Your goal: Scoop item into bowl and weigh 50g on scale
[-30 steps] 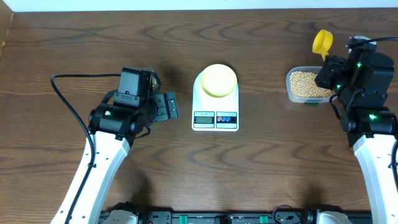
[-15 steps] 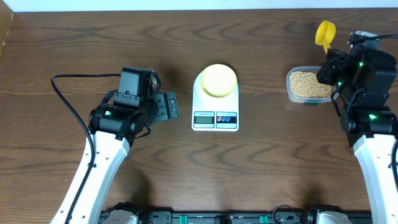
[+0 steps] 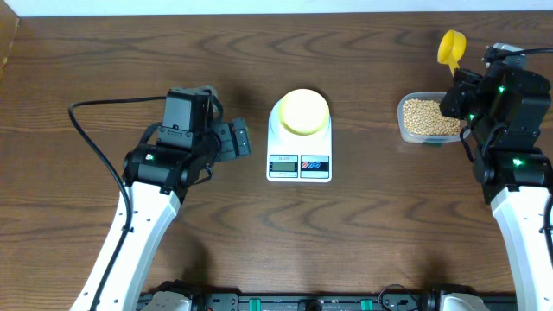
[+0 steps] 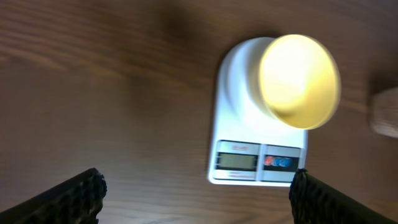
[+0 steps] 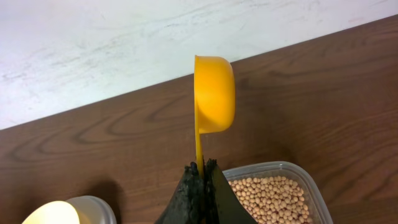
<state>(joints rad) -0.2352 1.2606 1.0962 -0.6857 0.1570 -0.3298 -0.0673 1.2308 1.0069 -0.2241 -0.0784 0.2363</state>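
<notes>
The pale yellow bowl (image 3: 304,110) sits on the white scale (image 3: 299,164) at the table's middle; both show in the left wrist view, the bowl (image 4: 300,81) above the scale's display (image 4: 236,160). Tan beans (image 3: 425,117) fill a clear tub (image 3: 402,130) at the right, also seen in the right wrist view (image 5: 273,198). My right gripper (image 5: 202,171) is shut on the handle of a yellow scoop (image 5: 214,93), held over the tub's far edge (image 3: 450,47). My left gripper (image 3: 243,138) is open and empty, left of the scale.
The table's back edge meets a white wall (image 5: 124,43) just behind the scoop. A black cable (image 3: 95,108) loops from the left arm over the table.
The right gripper lifted the scoop slightly toward the back edge, then held still. The left gripper turned and moved a little toward the scale.
</notes>
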